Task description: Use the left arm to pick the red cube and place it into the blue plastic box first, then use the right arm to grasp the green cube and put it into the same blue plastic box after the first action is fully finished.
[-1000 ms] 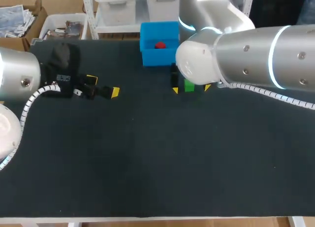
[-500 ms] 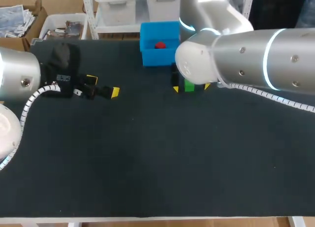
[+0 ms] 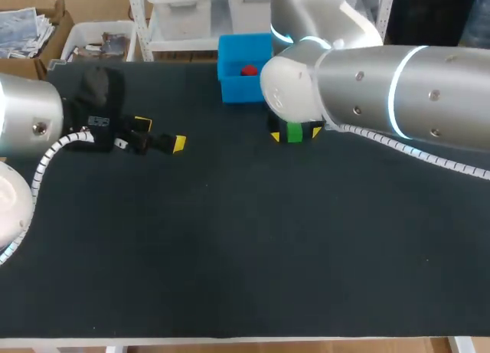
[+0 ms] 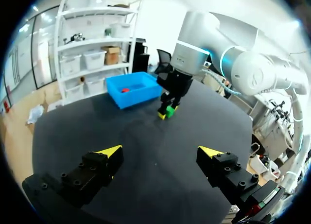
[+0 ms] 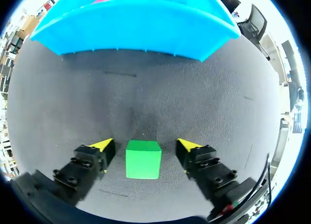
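The green cube [image 3: 294, 132] sits on the black table just in front of the blue plastic box [image 3: 243, 91]. My right gripper [image 3: 295, 137] is down over the cube, a yellow tip on each side. In the right wrist view the green cube [image 5: 143, 159] lies between the fingers of the right gripper [image 5: 145, 144], which is open, with a small gap on both sides. The red cube [image 3: 248, 70] lies inside the box. My left gripper [image 3: 161, 134] hovers open and empty at the table's left. From its wrist view the left gripper [image 4: 160, 151] faces the blue box [image 4: 133, 97] and the green cube [image 4: 169, 110].
My right arm's large silver body [image 3: 383, 93] crosses over the table's back right. The black table mat [image 3: 245, 246] stretches bare across the middle and front.
My right arm has shifted a little left and come down over the green cube, and its yellow tips have drawn nearer the cube's sides. The left arm has kept still.
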You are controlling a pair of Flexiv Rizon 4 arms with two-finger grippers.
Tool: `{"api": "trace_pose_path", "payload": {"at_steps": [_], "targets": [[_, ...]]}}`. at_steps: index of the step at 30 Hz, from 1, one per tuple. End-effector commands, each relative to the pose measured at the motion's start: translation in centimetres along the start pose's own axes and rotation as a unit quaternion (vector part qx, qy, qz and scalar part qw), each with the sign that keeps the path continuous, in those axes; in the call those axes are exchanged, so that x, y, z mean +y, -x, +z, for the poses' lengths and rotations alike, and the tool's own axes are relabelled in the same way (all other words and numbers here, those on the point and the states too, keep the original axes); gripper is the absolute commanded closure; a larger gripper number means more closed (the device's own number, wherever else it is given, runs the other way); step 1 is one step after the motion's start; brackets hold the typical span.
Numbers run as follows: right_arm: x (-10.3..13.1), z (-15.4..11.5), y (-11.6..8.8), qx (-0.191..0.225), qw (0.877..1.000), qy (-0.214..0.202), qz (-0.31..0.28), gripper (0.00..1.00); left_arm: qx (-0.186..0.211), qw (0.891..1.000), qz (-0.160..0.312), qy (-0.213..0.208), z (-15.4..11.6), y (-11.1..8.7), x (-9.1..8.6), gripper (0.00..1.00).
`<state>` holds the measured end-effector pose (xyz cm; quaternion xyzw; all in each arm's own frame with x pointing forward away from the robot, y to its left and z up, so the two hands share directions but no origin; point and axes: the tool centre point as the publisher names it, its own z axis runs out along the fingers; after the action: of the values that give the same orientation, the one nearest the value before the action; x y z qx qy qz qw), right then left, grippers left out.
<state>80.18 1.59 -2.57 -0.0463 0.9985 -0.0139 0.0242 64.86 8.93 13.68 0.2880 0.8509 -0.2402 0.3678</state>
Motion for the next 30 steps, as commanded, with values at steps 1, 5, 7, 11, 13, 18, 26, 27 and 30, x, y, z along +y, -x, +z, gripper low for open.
{"api": "trace_pose_path", "payload": {"at_steps": [1,5,7,11,13,18,26,27,30], "targets": [[0.3,0.1,0.3,0.005,1.000,-0.002,0.004,1.00,-0.005,1.000,0.001,-0.005,-0.1,-0.2,0.2,0.00],[0.4,0.1,0.2,0.004,1.000,-0.001,0.004,1.00,-0.005,1.000,0.001,-0.005,-0.1,-0.2,0.2,0.00],[0.3,0.1,0.2,0.003,1.000,-0.001,0.002,1.00,-0.005,1.000,0.001,-0.005,-0.1,-0.2,0.2,0.00],[0.2,-0.2,-0.1,0.001,1.000,0.000,0.001,1.00,-0.005,1.000,0.001,-0.005,-0.1,-0.2,0.2,0.00],[0.2,-0.6,-0.3,-0.003,1.000,0.001,0.002,1.00,-0.005,1.000,0.001,-0.005,-0.1,-0.2,0.2,0.00],[0.0,-2.6,-0.2,-0.021,1.000,0.004,0.005,1.00,-0.005,1.000,0.001,-0.005,-0.1,-0.2,0.2,0.00],[-0.7,-7.7,0.8,-0.066,0.998,0.011,0.007,1.00,-0.005,1.000,0.001,-0.005,-0.1,-0.2,0.2,0.00],[-0.8,-8.4,0.9,-0.073,0.997,0.009,0.006,1.00,-0.005,1.000,0.001,-0.005,-0.1,-0.2,0.2,0.00],[-1.0,-10.0,1.4,-0.085,0.996,0.010,0.006,1.00,-0.005,1.000,0.001,-0.005,-0.1,-0.2,0.2,0.00]]}}
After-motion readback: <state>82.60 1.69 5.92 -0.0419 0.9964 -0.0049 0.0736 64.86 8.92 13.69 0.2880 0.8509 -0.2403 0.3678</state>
